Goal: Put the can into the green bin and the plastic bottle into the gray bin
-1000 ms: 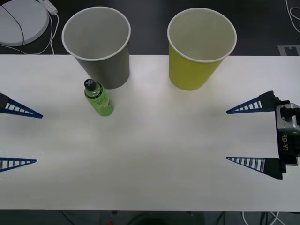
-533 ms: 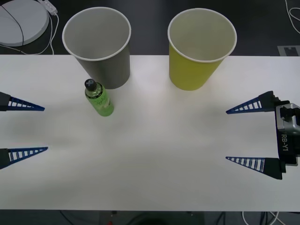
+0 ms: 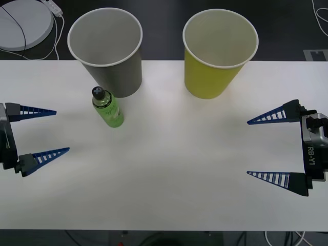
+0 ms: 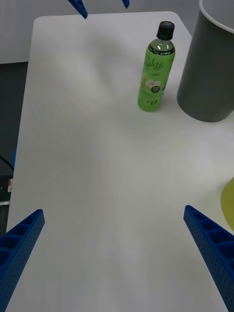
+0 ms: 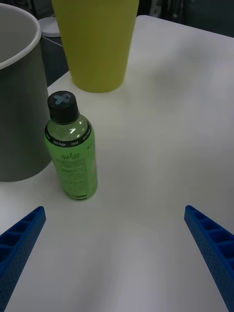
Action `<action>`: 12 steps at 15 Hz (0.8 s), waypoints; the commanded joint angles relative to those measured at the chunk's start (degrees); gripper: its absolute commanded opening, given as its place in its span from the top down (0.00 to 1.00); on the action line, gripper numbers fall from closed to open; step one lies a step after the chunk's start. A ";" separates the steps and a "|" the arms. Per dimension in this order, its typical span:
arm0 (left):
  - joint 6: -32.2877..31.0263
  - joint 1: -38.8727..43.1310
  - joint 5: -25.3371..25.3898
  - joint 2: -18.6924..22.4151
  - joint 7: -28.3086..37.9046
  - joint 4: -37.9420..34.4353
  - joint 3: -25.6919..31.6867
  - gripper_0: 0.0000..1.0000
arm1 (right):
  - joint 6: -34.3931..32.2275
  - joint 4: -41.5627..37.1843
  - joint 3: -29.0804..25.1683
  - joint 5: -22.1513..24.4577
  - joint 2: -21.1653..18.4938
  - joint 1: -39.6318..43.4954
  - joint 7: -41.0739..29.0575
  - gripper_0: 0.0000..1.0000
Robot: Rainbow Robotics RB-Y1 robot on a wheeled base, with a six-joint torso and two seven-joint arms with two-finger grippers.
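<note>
White table [image 3: 169, 169]: gray bin [image 3: 106, 51] and green bin [image 3: 219, 54] upright at far edge. Plastic bottle [image 3: 107, 106] upright just in front of gray bin. Left claw [image 3: 43, 131] spread, near left edge beside bottle, not touching. Right claw [image 3: 266, 148] spread, near right edge.

Blue ribbed fingers [image 3: 274, 115] — grey wrist marked RB-Y1 [image 3: 311, 152].

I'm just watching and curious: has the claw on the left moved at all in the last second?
Yes. The left gripper has come in from the table's left edge toward the plastic bottle, which stands by the gray bin, and its open fingers have stayed wide apart.
</note>
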 commanded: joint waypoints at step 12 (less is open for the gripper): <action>20.99 -6.21 -7.37 -6.54 1.29 0.00 -12.69 0.00 | 0.00 -0.01 0.00 0.01 0.00 0.00 0.00 0.00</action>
